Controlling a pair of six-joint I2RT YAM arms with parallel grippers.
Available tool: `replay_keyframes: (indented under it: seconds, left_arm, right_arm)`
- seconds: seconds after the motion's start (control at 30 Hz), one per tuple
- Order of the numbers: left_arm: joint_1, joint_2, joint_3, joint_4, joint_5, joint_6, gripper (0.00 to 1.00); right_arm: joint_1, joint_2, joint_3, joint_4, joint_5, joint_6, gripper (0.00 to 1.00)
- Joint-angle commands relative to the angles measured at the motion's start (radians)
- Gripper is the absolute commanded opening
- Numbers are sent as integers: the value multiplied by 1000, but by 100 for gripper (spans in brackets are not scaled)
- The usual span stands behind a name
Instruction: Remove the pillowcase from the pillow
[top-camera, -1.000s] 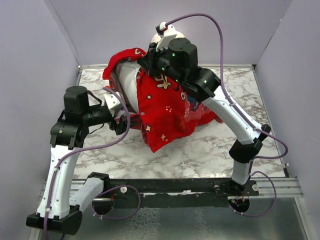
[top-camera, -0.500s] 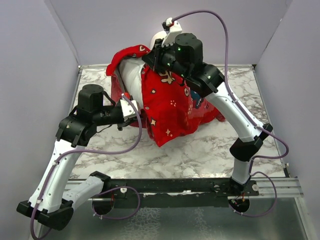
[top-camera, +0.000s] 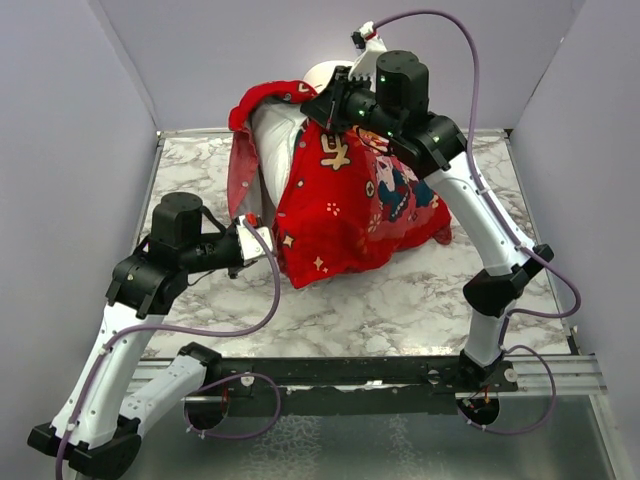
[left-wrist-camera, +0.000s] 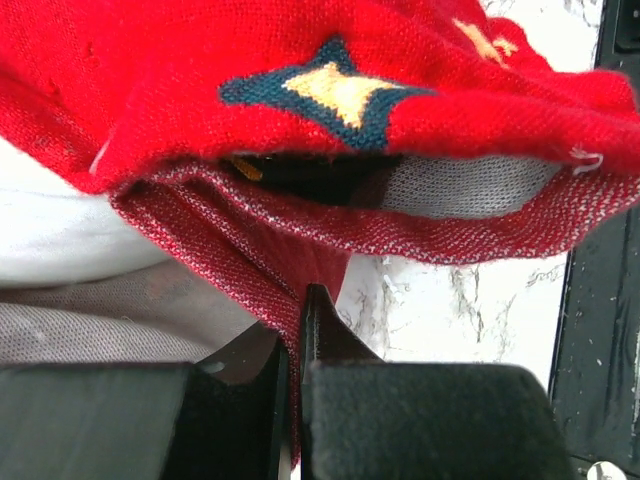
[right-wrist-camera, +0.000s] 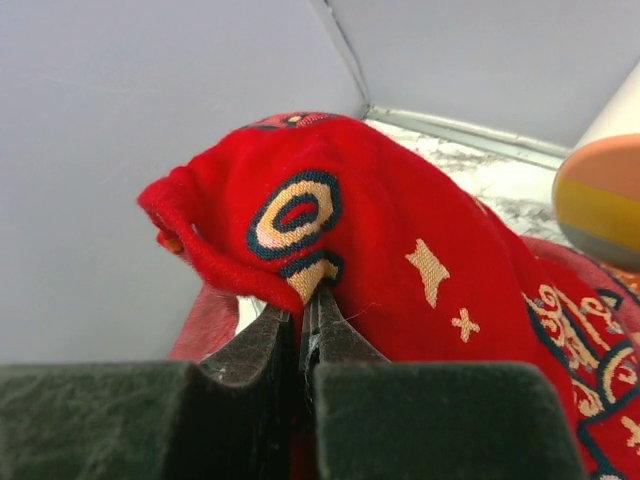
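Note:
The red pillowcase (top-camera: 345, 205) hangs lifted over the marble table, still partly round the white pillow (top-camera: 275, 135), which shows at its upper left opening. High at the back, my right gripper (top-camera: 320, 105) is shut on a fold of the pillowcase (right-wrist-camera: 400, 230); its jaws (right-wrist-camera: 305, 305) pinch the fabric. My left gripper (top-camera: 262, 240) is at the lower left edge of the cover, shut on the red hem (left-wrist-camera: 250, 230), with the fabric running down between its closed fingers (left-wrist-camera: 297, 310). White pillow surface (left-wrist-camera: 60, 230) shows at the left in the left wrist view.
A cream-and-orange cylinder (right-wrist-camera: 605, 190) stands behind the pillow near the back wall. Grey walls close in the marble table (top-camera: 400, 300) on three sides. A black rail (top-camera: 380, 372) runs along the near edge.
My left gripper has shut on the pillowcase's lower hem. The right arm has drawn the top of the pillowcase to the right.

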Motion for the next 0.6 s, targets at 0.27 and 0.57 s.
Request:
replay_keyframes:
  seconds: [0.27,0.57]
  left_arm:
    - [-8,-137,-153,-203,-5,80,0]
    - [-8,-158,-138,-247,-29,140,0]
  right_arm:
    - [-138,-31,34,35,56,39,1]
    - [-228,22,71,14,61,55,1]
